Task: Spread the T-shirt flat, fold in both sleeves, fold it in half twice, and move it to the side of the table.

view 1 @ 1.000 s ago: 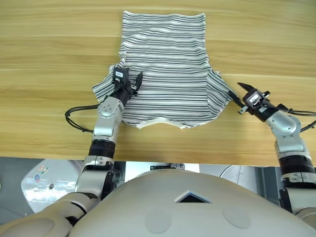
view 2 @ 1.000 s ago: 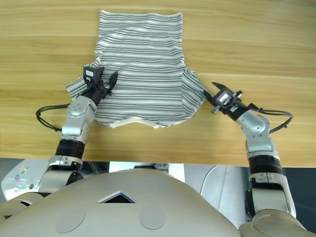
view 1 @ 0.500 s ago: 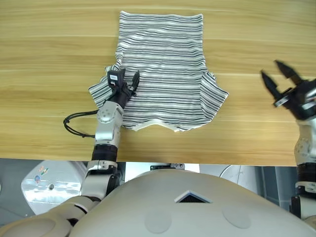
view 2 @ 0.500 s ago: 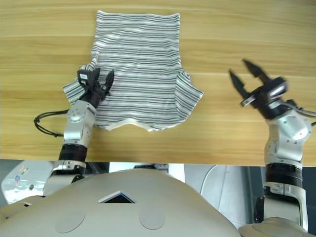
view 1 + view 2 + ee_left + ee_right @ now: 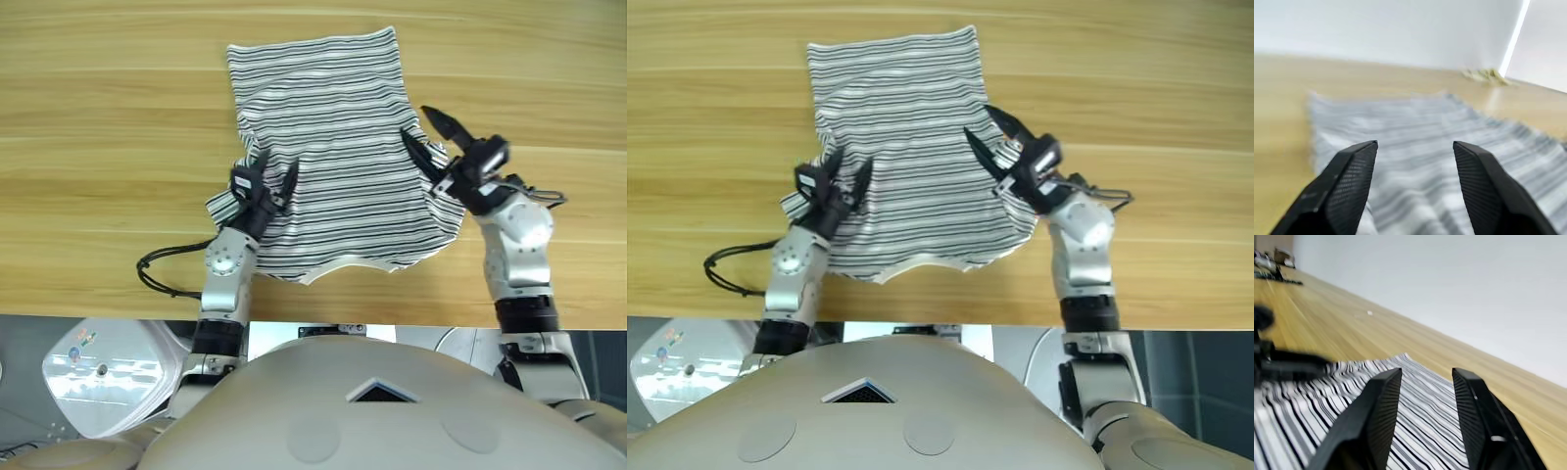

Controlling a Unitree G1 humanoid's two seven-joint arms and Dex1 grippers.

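Head views: striped T-shirt point(image 5: 333, 147) spread on wooden tabletop point(image 5: 98, 117), hem far, collar near. Left end effector point(image 5: 276, 168) open at its left side, right end effector point(image 5: 413, 123) open over its right side. Left wrist view: pale crumpled heap point(image 5: 1484, 74) on far tabletop. Right wrist view: dark clutter point(image 5: 1273, 265) at far edge.

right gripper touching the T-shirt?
Cannot tell. In the left eye view the right gripper overlaps the T-shirt, fingers open; the right wrist view shows stripes beyond them, neither contact nor gap plainly.

Wht wall point(image 5: 1400, 24); yellowish clump point(image 5: 1484, 74) far bkgd
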